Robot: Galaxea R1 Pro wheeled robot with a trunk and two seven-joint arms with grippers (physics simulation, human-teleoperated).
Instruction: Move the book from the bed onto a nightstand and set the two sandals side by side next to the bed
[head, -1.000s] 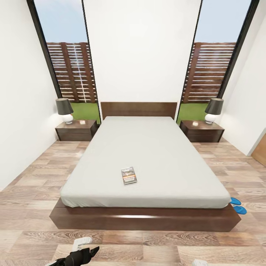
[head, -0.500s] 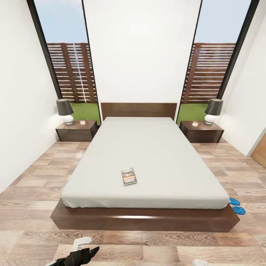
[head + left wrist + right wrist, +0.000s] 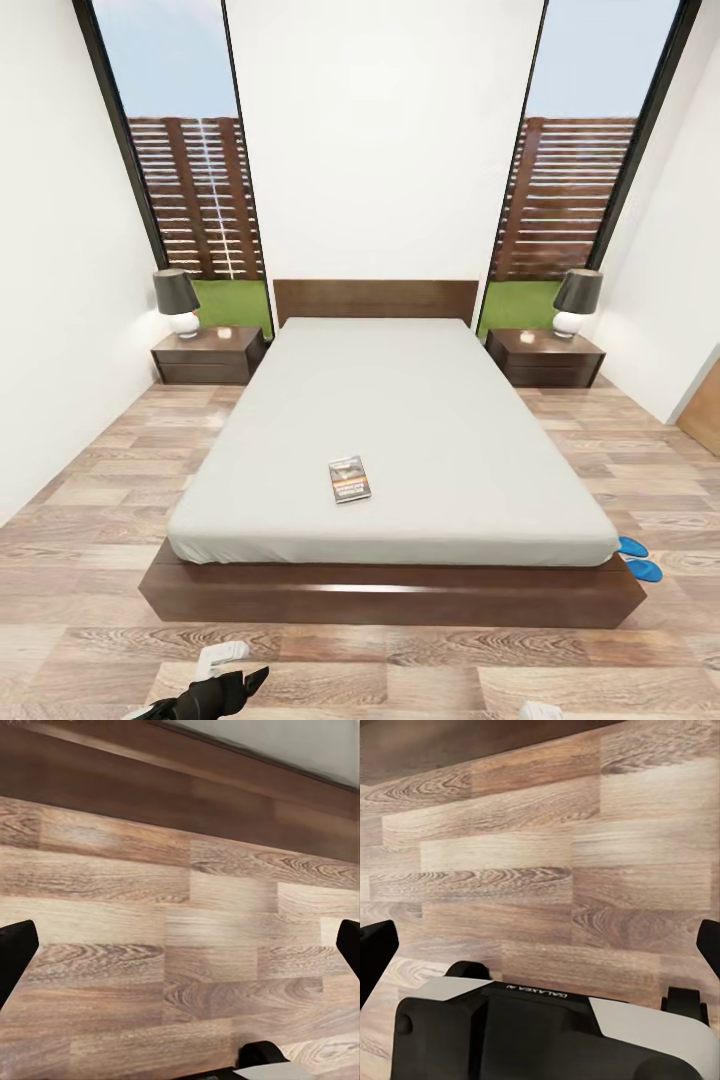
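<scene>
Book [image 3: 349, 478]: flat on bed [image 3: 400, 420], near foot, within our reach; sandals [image 3: 638, 558] on floor by its near right corner; both jaws spread wide, holding nothing, ready for pickup

Matt grey cloth mattress [image 3: 400, 420] on a glossy dark wood bed frame [image 3: 390, 592]; wood-plank floor [image 3: 90, 480].

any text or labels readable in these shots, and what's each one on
"GALAXEA AI", shown inverted, on the black robot part in the right wrist view; the last letters are unclear.
Orange and white lettering on the book cover on the bed: too small and blurred to read.
No other text shows.
</scene>
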